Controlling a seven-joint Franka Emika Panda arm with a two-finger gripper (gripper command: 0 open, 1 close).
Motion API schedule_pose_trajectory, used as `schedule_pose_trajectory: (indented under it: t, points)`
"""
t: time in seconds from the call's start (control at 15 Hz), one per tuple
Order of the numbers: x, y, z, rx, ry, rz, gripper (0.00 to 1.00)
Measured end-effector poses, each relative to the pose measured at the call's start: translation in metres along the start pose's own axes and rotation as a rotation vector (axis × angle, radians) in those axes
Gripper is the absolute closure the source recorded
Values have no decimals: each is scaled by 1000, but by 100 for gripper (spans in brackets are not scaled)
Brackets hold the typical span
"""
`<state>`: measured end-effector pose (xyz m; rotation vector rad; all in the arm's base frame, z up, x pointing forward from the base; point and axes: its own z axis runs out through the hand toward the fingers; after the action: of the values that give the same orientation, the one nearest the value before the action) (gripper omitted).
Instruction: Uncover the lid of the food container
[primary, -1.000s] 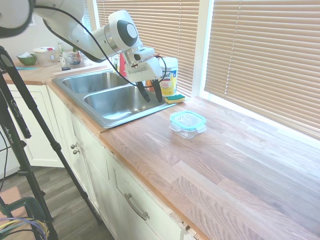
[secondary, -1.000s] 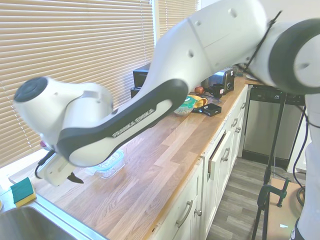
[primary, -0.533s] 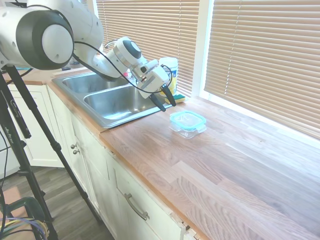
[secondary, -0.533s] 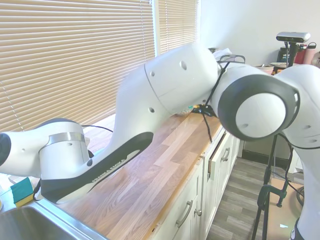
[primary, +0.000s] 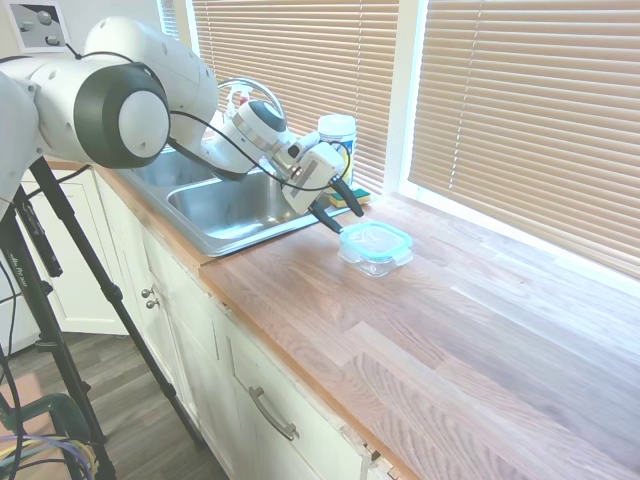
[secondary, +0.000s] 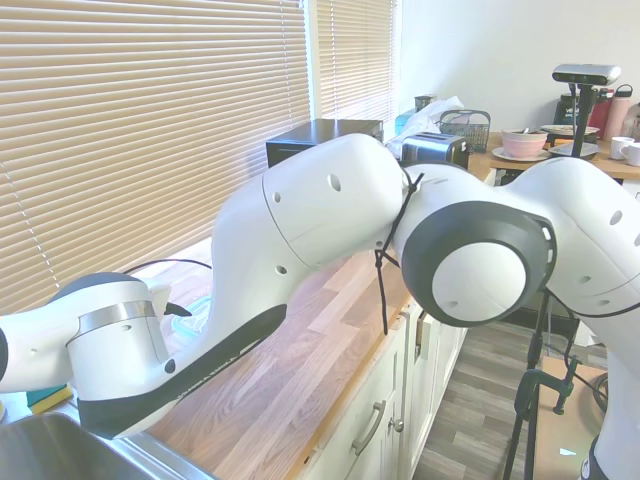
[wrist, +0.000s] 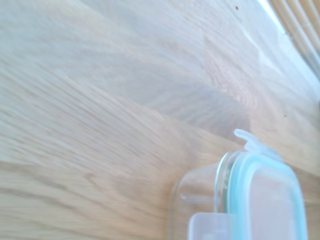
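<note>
While the two dark fingers are seen spread apart with nothing held between them, the gripper (primary: 338, 205) is poised low at the sink-side end of the food container (primary: 375, 258), tilted toward it and just short of contact. Compared with a second ago, when it hung higher over the sink basin with fingers pointing downward, the gripper has been brought down and across onto the countertop side, and half a second ago it was already partway along that path. From this an approach phase is judged nearly complete, with no grasp yet made.

On the container, the lid (primary: 375, 238) is seated flat, its teal rim lined up with the clear tub; in the wrist view the lid (wrist: 265, 200) and a pale snap tab are seen close by, with the tub's glassy wall to the left of the lid. The container rests on the wooden countertop (primary: 420, 330), near the steel sink (primary: 235, 205). Beyond the container, toward the window, a yellow-green sponge (primary: 349, 198) lies beside a yellow-labelled wipes canister (primary: 337, 148).

In the second exterior view the container is partly hidden by the arm. The lid remains to be gripped at its near edge and lifted off.
</note>
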<state>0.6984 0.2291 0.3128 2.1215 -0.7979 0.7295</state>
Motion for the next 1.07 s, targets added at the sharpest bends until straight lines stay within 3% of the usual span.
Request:
schedule_pose_trajectory:
  t: [0.27, 0.53, 0.6, 1.07]
  points:
    - [-5, 1, 9, -60, 18, -59, 0]
    - [-24, -7, 4, -79, 26, -97, 0]
    - [-27, -8, 2, -80, 27, -101, 100]
    - [-34, -8, 3, -109, 25, -110, 100]
